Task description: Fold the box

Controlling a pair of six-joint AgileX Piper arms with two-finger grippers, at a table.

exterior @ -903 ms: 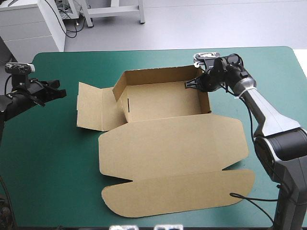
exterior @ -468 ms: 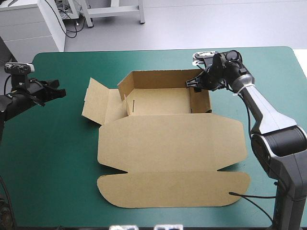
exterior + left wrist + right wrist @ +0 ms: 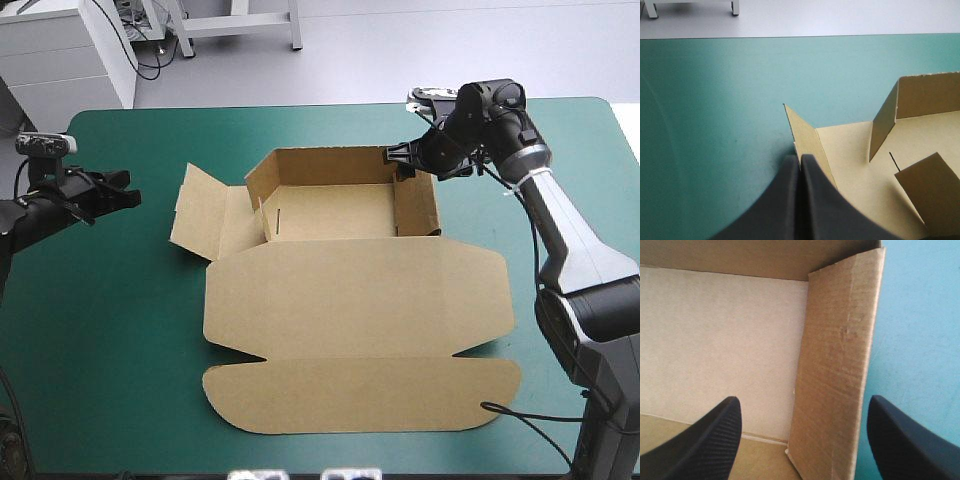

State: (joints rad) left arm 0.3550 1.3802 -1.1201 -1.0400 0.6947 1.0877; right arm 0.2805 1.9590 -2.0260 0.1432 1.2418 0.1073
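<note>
Right gripper [image 3: 803, 407] spread wide, grasping nothing. One black finger is raised above the tray and the other above the table outside, with the right side wall [image 3: 837, 365] upright below the gap between them. Likely set there to steady that wall or press it square against the back wall [image 3: 740, 252]. From above, it sits at the far right corner of the box [image 3: 330, 210]. Left gripper [image 3: 801, 161] clenched to a point and empty, over the teal-green table [image 3: 100, 350] near its left edge. It is aimed at the loose left flap [image 3: 807, 145] but apart from it, so probably waiting out of the way. Box mid-table: back and right walls up, lid [image 3: 360, 295] flat toward the near edge. The left flap is splayed outward and half raised. I judge it the main thing in the way of a tidy tray.
</note>
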